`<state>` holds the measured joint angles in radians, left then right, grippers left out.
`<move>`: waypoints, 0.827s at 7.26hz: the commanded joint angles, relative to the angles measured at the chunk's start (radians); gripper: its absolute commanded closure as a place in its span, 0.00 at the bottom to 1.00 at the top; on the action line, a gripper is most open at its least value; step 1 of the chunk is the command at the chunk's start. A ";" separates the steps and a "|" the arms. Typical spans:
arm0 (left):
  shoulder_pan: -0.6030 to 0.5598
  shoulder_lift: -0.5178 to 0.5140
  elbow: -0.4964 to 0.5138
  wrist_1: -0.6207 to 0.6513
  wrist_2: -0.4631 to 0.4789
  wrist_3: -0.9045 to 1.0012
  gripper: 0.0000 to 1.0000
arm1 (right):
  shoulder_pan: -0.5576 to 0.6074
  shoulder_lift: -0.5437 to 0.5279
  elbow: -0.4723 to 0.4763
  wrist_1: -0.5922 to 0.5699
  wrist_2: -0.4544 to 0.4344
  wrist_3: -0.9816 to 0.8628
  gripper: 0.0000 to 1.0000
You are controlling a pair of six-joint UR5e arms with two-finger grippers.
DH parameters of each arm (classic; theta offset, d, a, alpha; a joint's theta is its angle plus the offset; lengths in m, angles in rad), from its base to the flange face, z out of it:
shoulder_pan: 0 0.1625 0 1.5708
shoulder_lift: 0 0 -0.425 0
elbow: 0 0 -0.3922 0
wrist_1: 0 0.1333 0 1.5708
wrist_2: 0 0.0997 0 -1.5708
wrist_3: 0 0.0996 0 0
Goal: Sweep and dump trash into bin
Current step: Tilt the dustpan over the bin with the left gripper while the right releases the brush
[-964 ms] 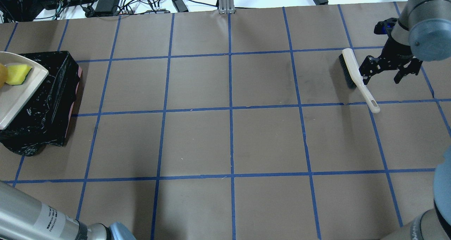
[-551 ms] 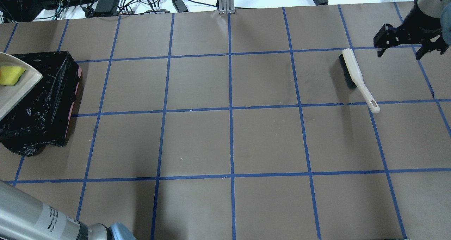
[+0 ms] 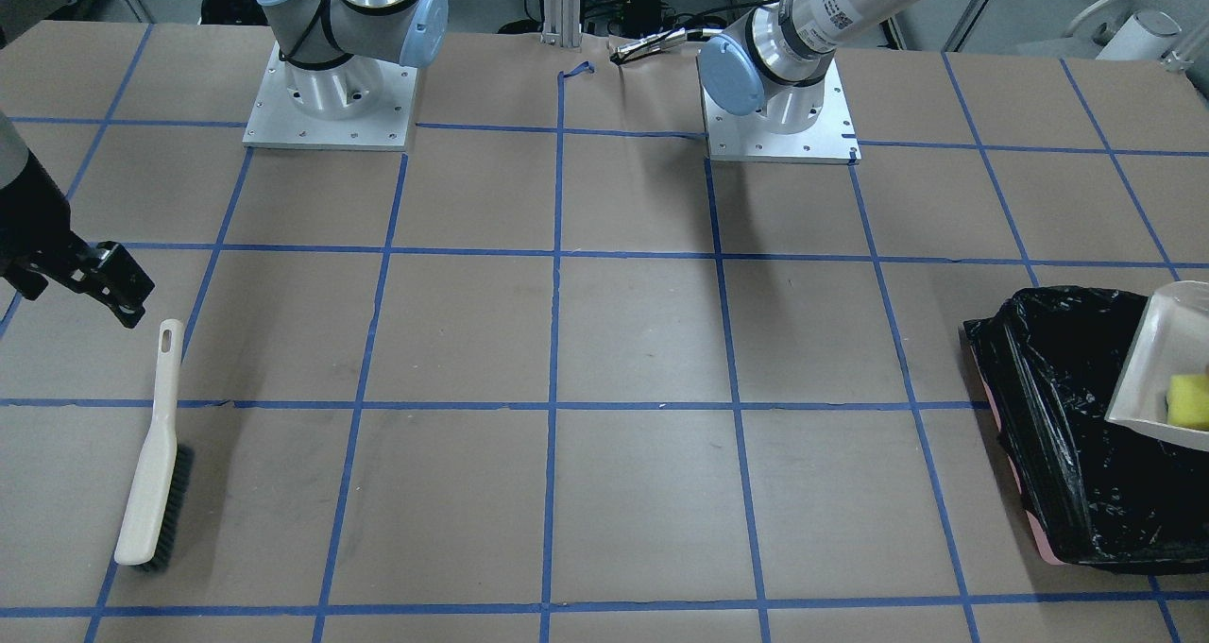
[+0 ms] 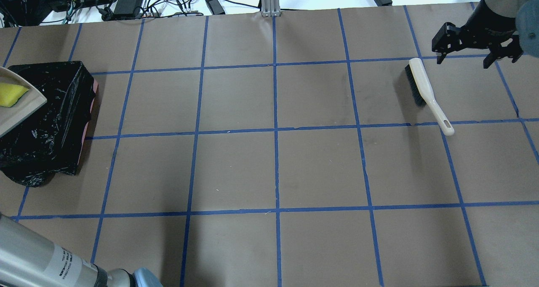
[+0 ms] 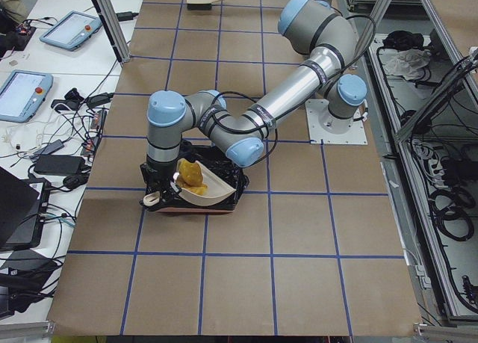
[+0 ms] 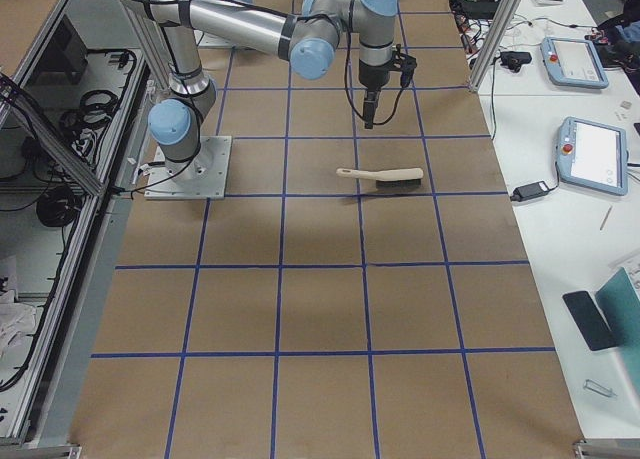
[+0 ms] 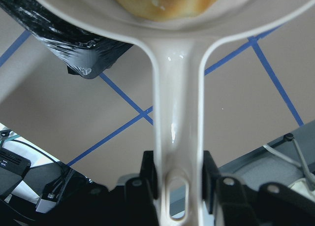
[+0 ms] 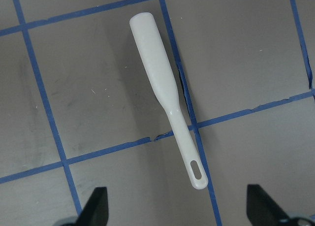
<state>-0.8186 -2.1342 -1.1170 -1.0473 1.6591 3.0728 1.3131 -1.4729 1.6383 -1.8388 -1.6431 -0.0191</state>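
The bin (image 4: pixel 54 118), lined with black plastic, stands at the table's left end and also shows in the front view (image 3: pixel 1058 435). My left gripper (image 7: pixel 178 186) is shut on the handle of the cream-white dustpan (image 4: pixel 21 110), held tilted over the bin. In the pan lie a yellow wedge (image 4: pixel 10 95) and a brown lump (image 5: pixel 193 177); I cannot make out the tan peel. My right gripper (image 4: pixel 463 61) is open and empty, raised just beyond the brush (image 4: pixel 425 91), which lies flat on the table.
The table is brown paper with a blue tape grid. Cables and power bricks (image 4: pixel 126 0) lie beyond the far edge, next to a metal post (image 4: pixel 269 0). The arm bases (image 3: pixel 331 105) stand at the robot's side.
My right gripper has lifted off the brush and moved toward the far edge. The dustpan has shifted left over the bin, further out of the overhead view.
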 commanded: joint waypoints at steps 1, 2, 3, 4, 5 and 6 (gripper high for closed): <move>-0.028 0.011 -0.006 0.038 0.028 0.035 0.86 | 0.024 -0.003 -0.002 0.001 0.078 0.001 0.00; -0.040 0.016 -0.007 0.039 0.028 0.037 0.86 | 0.044 -0.003 -0.005 0.000 0.086 0.005 0.00; -0.045 0.016 -0.018 0.076 0.028 0.061 0.86 | 0.076 -0.012 -0.027 0.003 0.077 0.031 0.00; -0.051 0.020 -0.049 0.139 0.028 0.084 0.86 | 0.098 -0.023 -0.061 0.030 0.083 0.033 0.00; -0.059 0.037 -0.087 0.194 0.030 0.086 0.86 | 0.101 -0.024 -0.067 0.042 0.083 0.033 0.00; -0.060 0.049 -0.107 0.208 0.036 0.084 0.86 | 0.101 -0.024 -0.068 0.047 0.078 0.033 0.00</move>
<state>-0.8740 -2.1006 -1.1915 -0.8776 1.6897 3.1538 1.4091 -1.4950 1.5779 -1.8030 -1.5618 0.0125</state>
